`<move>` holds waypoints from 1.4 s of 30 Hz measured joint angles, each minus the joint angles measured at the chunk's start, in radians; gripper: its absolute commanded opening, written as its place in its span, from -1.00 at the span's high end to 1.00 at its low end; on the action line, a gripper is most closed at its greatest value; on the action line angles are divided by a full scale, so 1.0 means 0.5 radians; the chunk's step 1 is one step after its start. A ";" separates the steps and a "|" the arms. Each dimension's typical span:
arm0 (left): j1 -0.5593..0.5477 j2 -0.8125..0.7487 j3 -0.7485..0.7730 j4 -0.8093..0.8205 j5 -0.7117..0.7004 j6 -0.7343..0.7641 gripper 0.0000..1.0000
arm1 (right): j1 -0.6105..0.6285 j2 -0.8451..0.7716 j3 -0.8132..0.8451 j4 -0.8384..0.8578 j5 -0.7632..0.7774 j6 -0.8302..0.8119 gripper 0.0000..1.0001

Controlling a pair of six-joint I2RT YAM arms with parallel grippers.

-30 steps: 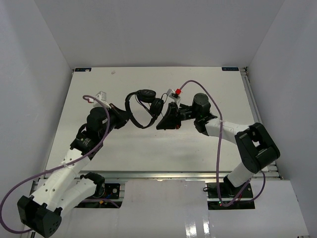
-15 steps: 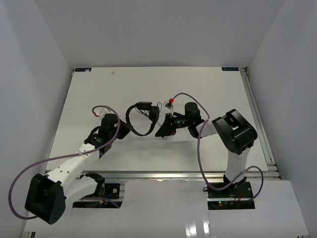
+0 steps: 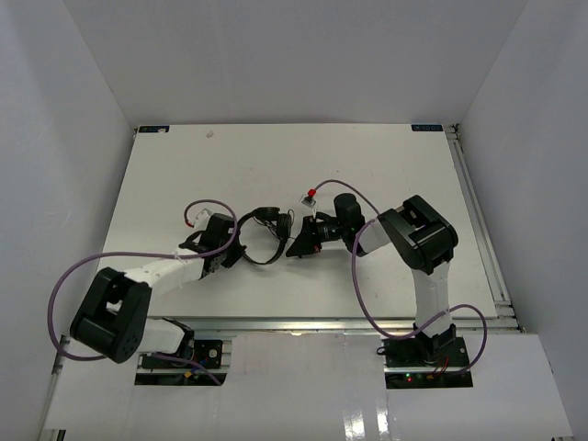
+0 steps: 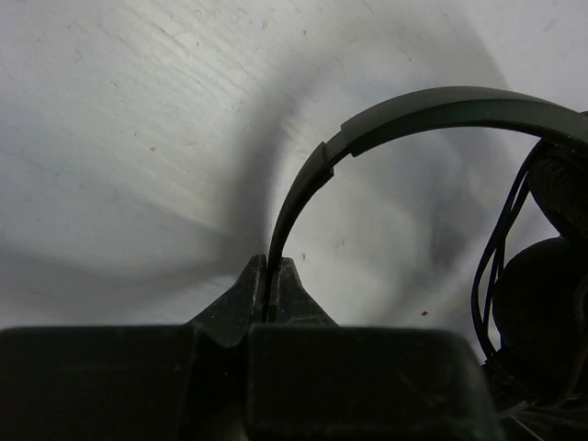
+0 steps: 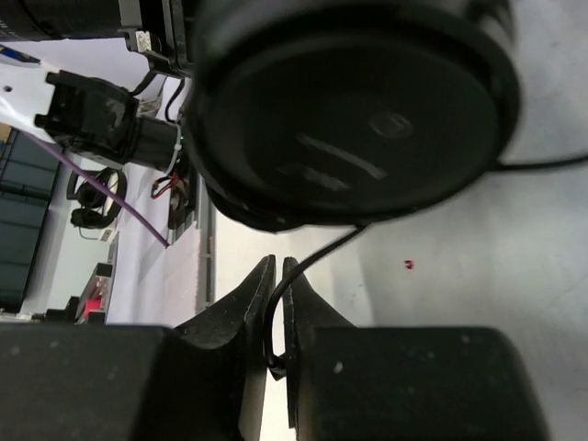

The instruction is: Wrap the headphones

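The black headphones (image 3: 268,217) lie mid-table between my two grippers. My left gripper (image 3: 237,248) meets them from the left. In the left wrist view that gripper (image 4: 273,262) is shut on the thin headband (image 4: 432,106), which arches right toward the padded earcups (image 4: 542,312) and a loop of thin cord (image 4: 496,248). My right gripper (image 3: 294,248) is on the headphones' right side. In the right wrist view it (image 5: 277,262) has the cord (image 5: 322,248) between jaws that stand barely apart, just below a round earcup (image 5: 349,110).
Purple arm cables (image 3: 358,276) loop over both arms. A red-tagged connector (image 3: 310,195) sticks up on the right wrist. A metal rail (image 3: 470,211) borders the white table (image 3: 367,156) on the right, and white walls enclose it on three sides.
Both arms have folded down and inward, bringing the headphones lower and nearer to the table top. The right jaws have eased slightly apart around the cord.
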 measured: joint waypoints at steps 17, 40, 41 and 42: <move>0.003 0.388 0.477 -0.285 0.035 0.269 -0.30 | -0.112 -0.050 0.056 -0.509 0.027 -0.328 -0.30; 0.004 -1.381 0.462 -0.349 0.618 1.116 -0.96 | -0.392 -1.819 0.289 -2.528 1.271 -1.949 -0.80; 0.004 -1.463 0.459 -0.366 0.655 1.141 -0.96 | -0.393 -1.913 0.290 -2.539 1.337 -1.947 -0.80; 0.004 -1.538 0.456 -0.383 0.690 1.163 -0.96 | -0.393 -2.004 0.291 -2.549 1.405 -1.943 -0.80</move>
